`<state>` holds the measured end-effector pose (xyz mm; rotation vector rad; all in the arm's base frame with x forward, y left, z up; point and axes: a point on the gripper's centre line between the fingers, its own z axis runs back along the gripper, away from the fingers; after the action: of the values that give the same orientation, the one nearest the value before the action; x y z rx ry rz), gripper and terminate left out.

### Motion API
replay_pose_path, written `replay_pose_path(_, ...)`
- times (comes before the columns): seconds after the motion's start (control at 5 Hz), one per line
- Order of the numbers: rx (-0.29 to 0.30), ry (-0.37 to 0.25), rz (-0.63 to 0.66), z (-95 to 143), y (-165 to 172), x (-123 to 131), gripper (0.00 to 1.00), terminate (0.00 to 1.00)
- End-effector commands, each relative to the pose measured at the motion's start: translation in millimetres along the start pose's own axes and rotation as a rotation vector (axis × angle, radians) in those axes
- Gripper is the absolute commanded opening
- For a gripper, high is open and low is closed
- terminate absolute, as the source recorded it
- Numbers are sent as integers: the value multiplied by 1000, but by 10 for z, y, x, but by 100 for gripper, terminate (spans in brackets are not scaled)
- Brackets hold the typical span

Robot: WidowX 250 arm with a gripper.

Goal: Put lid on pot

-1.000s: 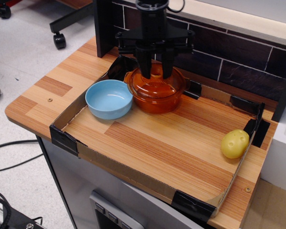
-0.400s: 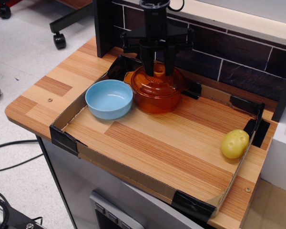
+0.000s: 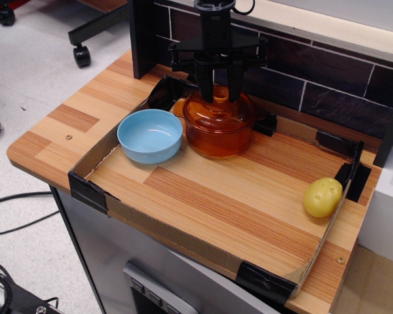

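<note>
The translucent orange pot (image 3: 217, 136) stands at the back left of the tray, just right of the blue bowl. The orange domed lid (image 3: 219, 111) rests on top of the pot and covers its mouth. Its ring knob (image 3: 219, 93) sits between my fingers. My gripper (image 3: 219, 90) comes straight down from above, with one black finger (image 3: 204, 84) on each side of the knob, closed on it. The pot's left handle sticks out plainly just under the lid's rim.
A light blue bowl (image 3: 150, 135) stands against the pot's left side. A yellow potato-shaped toy (image 3: 323, 196) lies at the tray's right edge. The cardboard tray wall (image 3: 170, 234) rings the wooden work area. A dark brick wall (image 3: 327, 85) stands close behind the pot.
The lid has gone from sitting low and tilted in the pot to resting level on its rim. My gripper shifted slightly right and stays on the knob.
</note>
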<state>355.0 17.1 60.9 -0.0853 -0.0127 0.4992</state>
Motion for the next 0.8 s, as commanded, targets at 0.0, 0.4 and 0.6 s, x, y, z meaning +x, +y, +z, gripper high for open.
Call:
replay_pose_path(0.0, -25, -62, -26, 277, 38, 137, 100, 0)
replay_pose_path(0.4, -39, -151, -73, 865, 30, 127, 100, 0)
replay_pose_path(0.6, -79, -109, -131, 1091, 22, -25, 100, 0)
